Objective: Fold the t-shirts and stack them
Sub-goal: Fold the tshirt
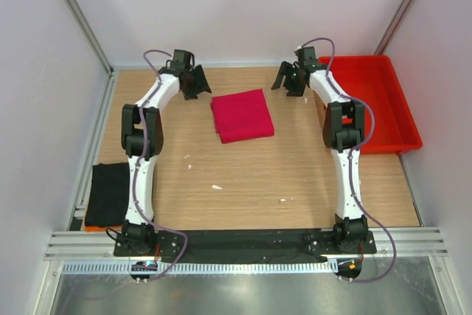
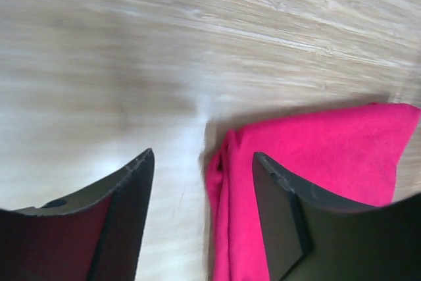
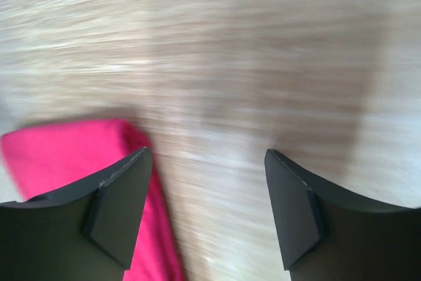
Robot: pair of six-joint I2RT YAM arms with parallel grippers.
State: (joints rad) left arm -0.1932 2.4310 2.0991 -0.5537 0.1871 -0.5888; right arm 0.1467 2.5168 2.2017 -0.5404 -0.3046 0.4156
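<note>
Fig. | left gripper point(image 1: 192, 85), right gripper point(image 1: 289, 82): I read both open, empty | black t-shirt point(image 1: 108, 193): near-left, well apart from them, long axis near-to-far | left arm nearer.

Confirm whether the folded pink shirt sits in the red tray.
No: the pink shirt lies on the wooden table, apart from the red tray.
</note>
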